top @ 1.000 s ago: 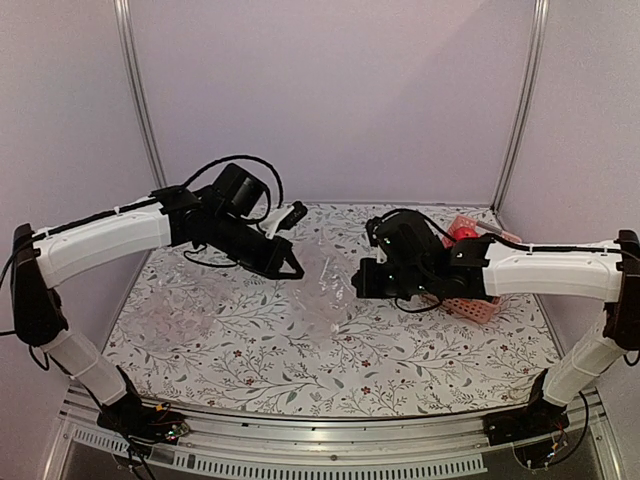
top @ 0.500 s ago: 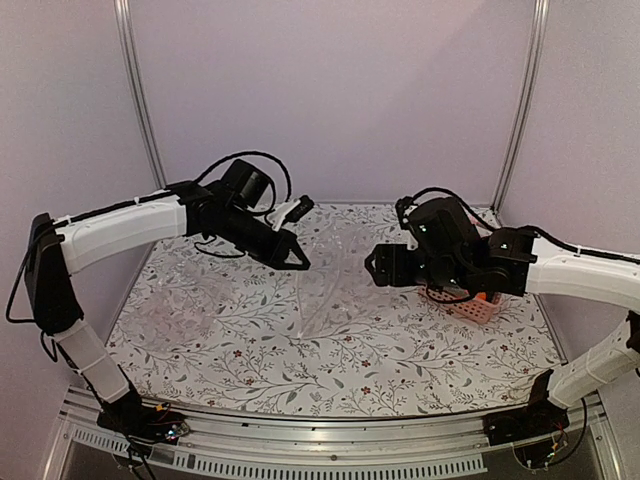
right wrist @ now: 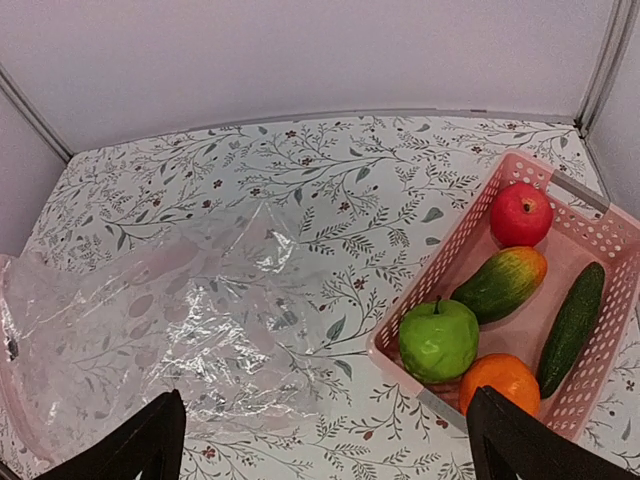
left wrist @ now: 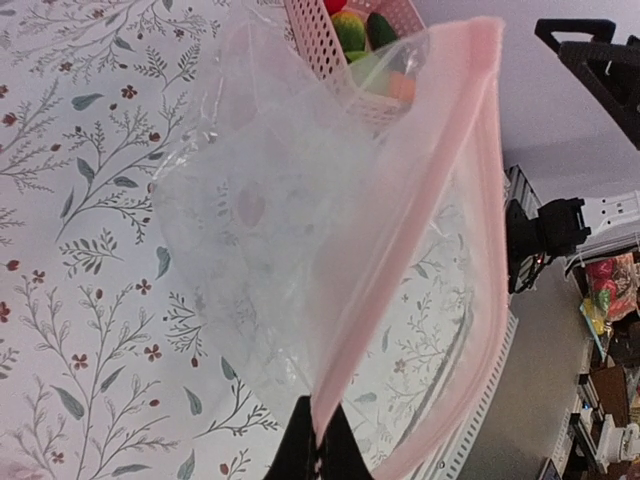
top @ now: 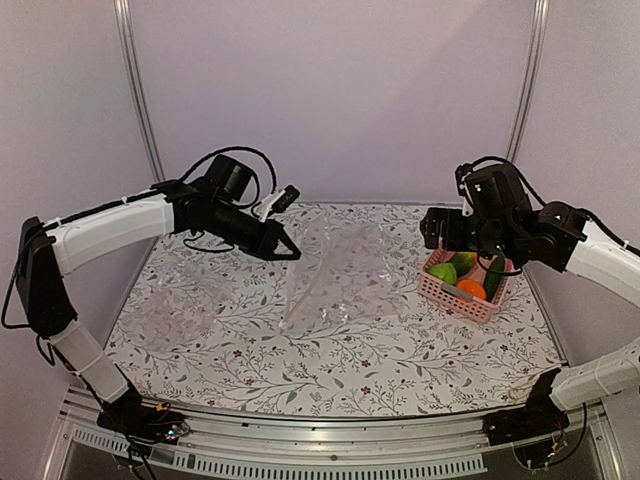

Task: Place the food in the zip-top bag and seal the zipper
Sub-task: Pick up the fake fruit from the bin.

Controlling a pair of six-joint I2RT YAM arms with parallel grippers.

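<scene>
bag (top: 335,280) lay at table centre, its pink zipper (left wrist: 410,260) edge pinched in the clenched left gripper (left wrist: 318,452). basket (top: 441,293) at right held all five food (right wrist: 438,338) pieces. right gripper (right wrist: 322,400) hovered above it, fingers spread, empty.

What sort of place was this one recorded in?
Probably a lab robot cell, not a home: plain walls framed by aluminium posts, a floral-covered table, and toy fruit in a pink basket.

Pale lilac walls (top: 330,100), floral-print tabletop (top: 400,362)
</scene>
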